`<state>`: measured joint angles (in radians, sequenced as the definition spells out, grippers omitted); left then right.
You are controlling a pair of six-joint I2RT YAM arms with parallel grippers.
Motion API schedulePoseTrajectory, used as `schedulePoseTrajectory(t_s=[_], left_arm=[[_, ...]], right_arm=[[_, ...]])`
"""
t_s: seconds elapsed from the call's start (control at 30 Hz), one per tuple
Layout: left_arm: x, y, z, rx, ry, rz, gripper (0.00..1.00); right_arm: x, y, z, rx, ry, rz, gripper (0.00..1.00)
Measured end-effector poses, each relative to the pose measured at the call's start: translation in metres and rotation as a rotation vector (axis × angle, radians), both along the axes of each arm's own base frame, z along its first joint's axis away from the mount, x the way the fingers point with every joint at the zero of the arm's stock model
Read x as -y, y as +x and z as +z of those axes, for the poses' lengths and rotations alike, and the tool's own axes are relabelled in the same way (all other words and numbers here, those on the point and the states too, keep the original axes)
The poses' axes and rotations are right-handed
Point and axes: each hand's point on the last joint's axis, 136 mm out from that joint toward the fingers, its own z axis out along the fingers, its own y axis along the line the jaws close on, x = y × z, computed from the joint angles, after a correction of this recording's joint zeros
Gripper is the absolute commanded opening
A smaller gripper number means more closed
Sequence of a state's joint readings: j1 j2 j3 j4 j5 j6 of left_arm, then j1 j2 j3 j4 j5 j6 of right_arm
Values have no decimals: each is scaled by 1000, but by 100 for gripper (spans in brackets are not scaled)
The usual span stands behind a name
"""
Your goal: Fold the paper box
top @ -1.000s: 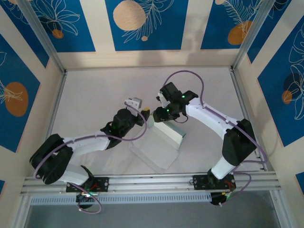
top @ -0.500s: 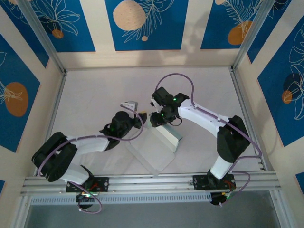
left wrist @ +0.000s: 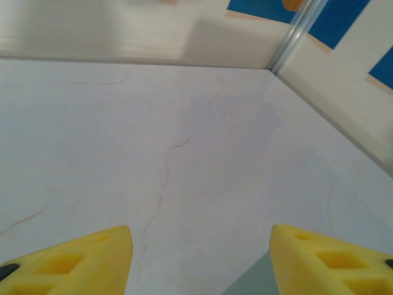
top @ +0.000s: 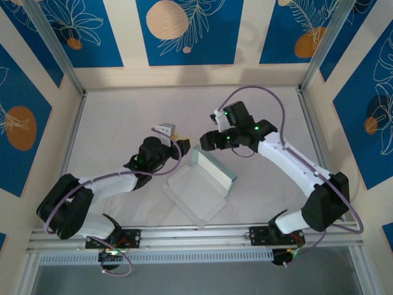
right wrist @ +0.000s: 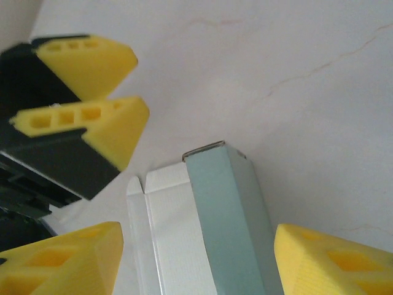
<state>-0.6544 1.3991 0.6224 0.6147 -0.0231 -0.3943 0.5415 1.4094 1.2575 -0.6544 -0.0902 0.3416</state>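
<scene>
The paper box [top: 195, 193] lies partly folded mid-table, white face up, with one pale green wall [top: 215, 169] standing along its far right edge. My right gripper [top: 204, 141] hovers open just beyond the box's far end. Looking down from that wrist, the green wall [right wrist: 227, 209] and white panel [right wrist: 166, 233] lie below, between its yellow fingertips [right wrist: 61, 258], untouched. My left gripper [top: 175, 131] is open to the left of the far corner, and its fingers [right wrist: 92, 120] show in the right wrist view. From the left wrist, a green corner [left wrist: 252, 284] peeks between the fingertips [left wrist: 80, 261] of the left gripper [left wrist: 199, 261].
The pale marbled tabletop [top: 123, 117] is fenced by aluminium rails [top: 73, 135] and patterned blue and cream walls [top: 184, 31]. Both arm bases sit on the near rail [top: 196, 236]. Bare table lies beyond and to both sides of the box.
My right gripper has let go of the green wall, opened wider and drawn back up. The left gripper stayed about where it was. The wall stays standing.
</scene>
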Motion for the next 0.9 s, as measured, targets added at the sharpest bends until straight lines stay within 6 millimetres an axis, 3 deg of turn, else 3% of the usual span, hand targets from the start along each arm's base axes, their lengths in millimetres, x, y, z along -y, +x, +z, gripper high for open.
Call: schedulePoseTrajectory(t_s=[0.2, 0.43, 0.9], left_arm=[[13, -1, 1, -17, -8, -63, 64], [28, -3, -14, -65, 1, -134, 64], [28, -14, -40, -117, -4, -162, 54]], right_arm=[[9, 4, -4, -30, 20, -34, 67], [10, 2, -17, -72, 10, -43, 67], [15, 5, -20, -82, 8, -62, 66]])
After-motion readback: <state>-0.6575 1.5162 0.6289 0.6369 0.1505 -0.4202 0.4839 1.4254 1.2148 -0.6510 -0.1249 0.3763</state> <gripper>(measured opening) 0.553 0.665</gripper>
